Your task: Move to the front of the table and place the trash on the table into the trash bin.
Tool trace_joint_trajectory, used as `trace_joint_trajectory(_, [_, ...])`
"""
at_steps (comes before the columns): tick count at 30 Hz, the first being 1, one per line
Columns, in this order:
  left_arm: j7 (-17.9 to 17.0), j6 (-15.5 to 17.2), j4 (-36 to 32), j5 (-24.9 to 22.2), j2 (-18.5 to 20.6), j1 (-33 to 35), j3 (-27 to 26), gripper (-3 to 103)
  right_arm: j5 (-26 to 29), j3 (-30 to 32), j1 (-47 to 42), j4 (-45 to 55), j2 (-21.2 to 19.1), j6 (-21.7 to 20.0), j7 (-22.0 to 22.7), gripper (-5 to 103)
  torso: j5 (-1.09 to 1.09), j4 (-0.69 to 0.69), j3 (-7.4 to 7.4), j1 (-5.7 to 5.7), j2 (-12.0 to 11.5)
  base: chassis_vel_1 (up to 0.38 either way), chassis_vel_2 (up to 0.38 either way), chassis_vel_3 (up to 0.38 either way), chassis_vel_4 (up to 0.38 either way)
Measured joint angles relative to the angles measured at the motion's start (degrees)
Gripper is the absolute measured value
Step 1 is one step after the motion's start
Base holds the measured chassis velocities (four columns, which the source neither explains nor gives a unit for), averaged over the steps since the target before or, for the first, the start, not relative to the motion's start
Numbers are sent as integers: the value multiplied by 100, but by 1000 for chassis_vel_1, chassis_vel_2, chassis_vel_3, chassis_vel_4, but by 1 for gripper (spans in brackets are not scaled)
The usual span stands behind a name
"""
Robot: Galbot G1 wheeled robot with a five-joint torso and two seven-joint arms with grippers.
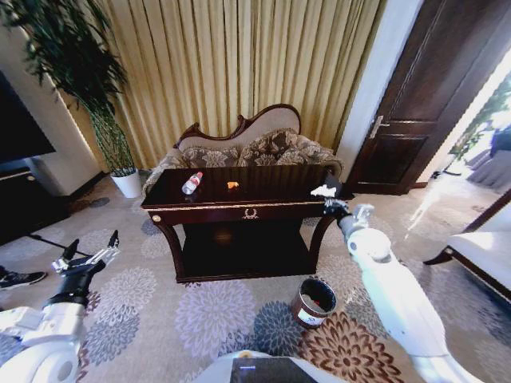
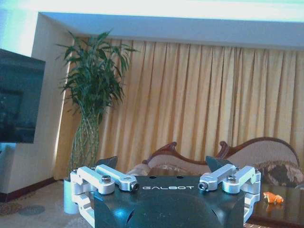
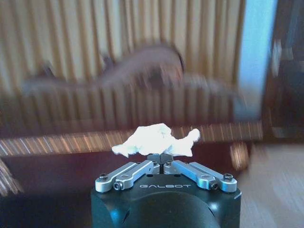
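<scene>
**One white scrap gripped at the bench's right front corner**

The right hand [image 3: 162, 159] is clenched on one crumpled white scrap [image 3: 154, 141], held just above the right front corner of the bench [image 1: 239, 209]. Two pieces of trash are seen lying on the bench top: one clear bottle [image 1: 192, 183] with a red cap near the left edge, and one small orange scrap [image 1: 232, 185] near the middle. One trash bin [image 1: 313, 302] is stood on the carpet below the right front corner. The left hand [image 1: 89, 254] is held higher than the bench top, left of the bench, with fingers spread and nothing gripped.
</scene>
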Motion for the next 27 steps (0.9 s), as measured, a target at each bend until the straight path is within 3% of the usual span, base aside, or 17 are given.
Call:
trace_joint_trajectory(3, [0,-1,-3,-21,32,2,-31,100,-277,32,-139,-568,107,-26,0,0,0,-1,4,11,-6,-55,38,28,-40])
trace_joint_trajectory(5, [-5,-5,24,-47,56,-3,-59,100,-814,29,-217,-1391,156,115,-1,0,-1,0,3,11,-5,-55,59,33,-39])
trace_joint_trajectory(9, [-9,-14,80,-64,54,-23,-39,100,-1325,12,-224,-2320,158,314,-1,0,-2,-1,-1,3,-1,-14,14,8,-10])
trace_joint_trajectory(14, [65,-26,122,-83,16,-31,4,100,-1439,9,-224,-3027,163,457,-1,0,-1,0,-2,-2,3,0,0,0,0])
trace_joint_trajectory(21, [141,-76,188,-89,22,-64,23,100,-1502,104,-374,-3411,203,486,-1,0,-2,0,0,3,0,0,0,0,0])
trace_joint_trajectory(27, [163,-127,219,-90,-20,-47,34,100,-1835,316,-805,-2959,491,401,0,0,-2,-1,-1,2,0,0,0,0,0])
